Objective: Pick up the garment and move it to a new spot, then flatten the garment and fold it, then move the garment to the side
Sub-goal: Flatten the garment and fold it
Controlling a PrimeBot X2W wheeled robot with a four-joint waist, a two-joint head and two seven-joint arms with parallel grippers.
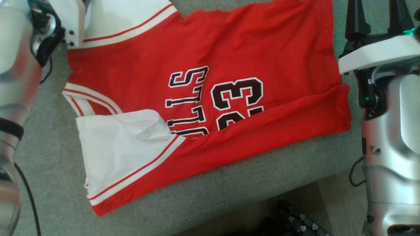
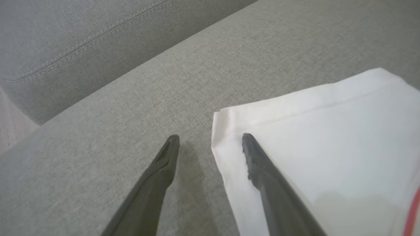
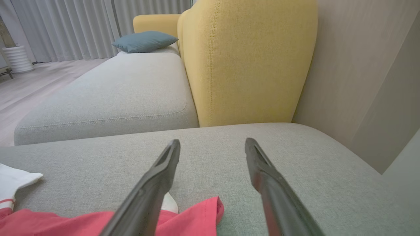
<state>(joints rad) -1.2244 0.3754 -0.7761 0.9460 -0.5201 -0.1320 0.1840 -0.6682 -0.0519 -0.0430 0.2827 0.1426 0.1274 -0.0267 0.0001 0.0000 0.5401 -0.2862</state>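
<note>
Garment [image 1: 249,46] edges are plainly seen. A red jersey with white sleeves is laid flat on the grey seat cushion [image 1: 249,183], and its near long side is folded up over the lower part of the dark lettering and number. In the head view the hem end is set just beside the right arm [image 1: 387,131], and the sleeve end lies toward the left arm [image 1: 16,65]. A strip of bare cushion is left between the folded edge and the cushion's front edge, beyond which pale floor [image 1: 338,193] is seen.

The left gripper [image 2: 210,137] is held with its jaws spread wide and nothing between them. One finger is placed over bare cushion and the other over the corner of a white sleeve [image 2: 328,131], though whether it touches the cloth cannot be told. Open grey fabric extends ahead to a stitched seam [image 2: 98,36].

The right gripper [image 3: 212,141] is likewise spread wide and empty, with the red hem corner [image 3: 197,216] lying below its fingers. Ahead, bare cushion runs to a yellow backrest [image 3: 246,59]. A second grey seat [image 3: 115,91] with a blue pillow [image 3: 144,41] is seen at that view's left.
</note>
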